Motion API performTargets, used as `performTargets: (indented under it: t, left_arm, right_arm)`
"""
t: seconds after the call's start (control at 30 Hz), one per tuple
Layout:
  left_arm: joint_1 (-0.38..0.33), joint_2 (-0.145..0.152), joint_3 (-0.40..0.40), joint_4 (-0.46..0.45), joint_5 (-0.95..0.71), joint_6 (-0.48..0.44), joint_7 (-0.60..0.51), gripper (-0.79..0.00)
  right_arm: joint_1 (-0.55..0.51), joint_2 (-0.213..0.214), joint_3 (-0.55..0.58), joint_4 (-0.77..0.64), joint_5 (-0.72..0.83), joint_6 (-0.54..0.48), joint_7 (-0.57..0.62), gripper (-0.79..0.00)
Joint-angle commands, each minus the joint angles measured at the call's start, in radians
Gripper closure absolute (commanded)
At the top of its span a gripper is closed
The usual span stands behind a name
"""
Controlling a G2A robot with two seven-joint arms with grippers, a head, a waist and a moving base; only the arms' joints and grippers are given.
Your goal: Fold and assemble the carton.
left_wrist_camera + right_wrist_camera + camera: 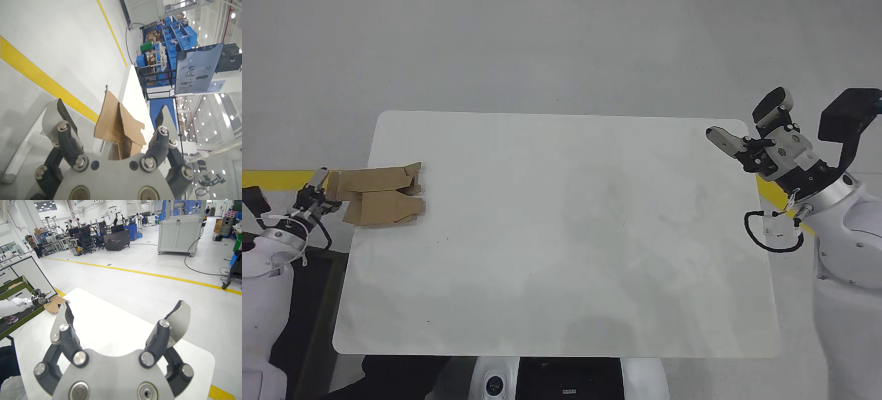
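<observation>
Corrugated brown card, one item: carton [377, 195], unassembled, lying at the left edge of the table [572, 250] with one end jutting past the rim.

Handling, as judged: light, stiff across its panels, and weak along the creases and slits. It is likely to skid on the smooth white top if pushed, and it crushes or tears if pinched hard. The best hold looks to be a panel edge or flap near a crease, with the second arm bracing the far side.

Left gripper [317, 200]: at the carton's overhanging end, jaws spread wide to either side of the card and closed on nothing.

Right gripper [750, 125]: well apart from the carton, above the table's far right corner, jaws wide and empty.

Views compared:
- The top view fixes the carton's place on the table but flattens it to two tan slabs.
- The left wrist view gives its relief — flaps standing up from the carton [117, 123], a ragged fluted edge, and an open hollow between the layers facing the left gripper [111, 105].
- The right wrist view, past the right gripper [122, 306], sets the carton [54, 306] small at the table's opposite edge.
</observation>
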Motion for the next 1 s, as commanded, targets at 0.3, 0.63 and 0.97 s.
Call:
performTargets:
  t: [0.3, 0.63, 0.97]
  left_arm:
    - [-0.047, -0.022, 0.004, 0.054, -0.023, 0.001, -0.071, 0.0]
    - [-0.082, -0.034, -0.009, 0.09, -0.051, 0.01, -0.109, 0.0]
    - [-0.108, -0.013, -0.082, 0.066, -0.136, -0.053, -0.193, 0.0]
  right_arm:
    - [0.0, 0.0, 0.0, 0.0, 0.0, 0.0, 0.0, -0.785]
    - [0.0, 0.0, 0.0, 0.0, 0.0, 0.0, 0.0, -0.785]
    - [0.0, 0.0, 0.0, 0.0, 0.0, 0.0, 0.0, -0.785]
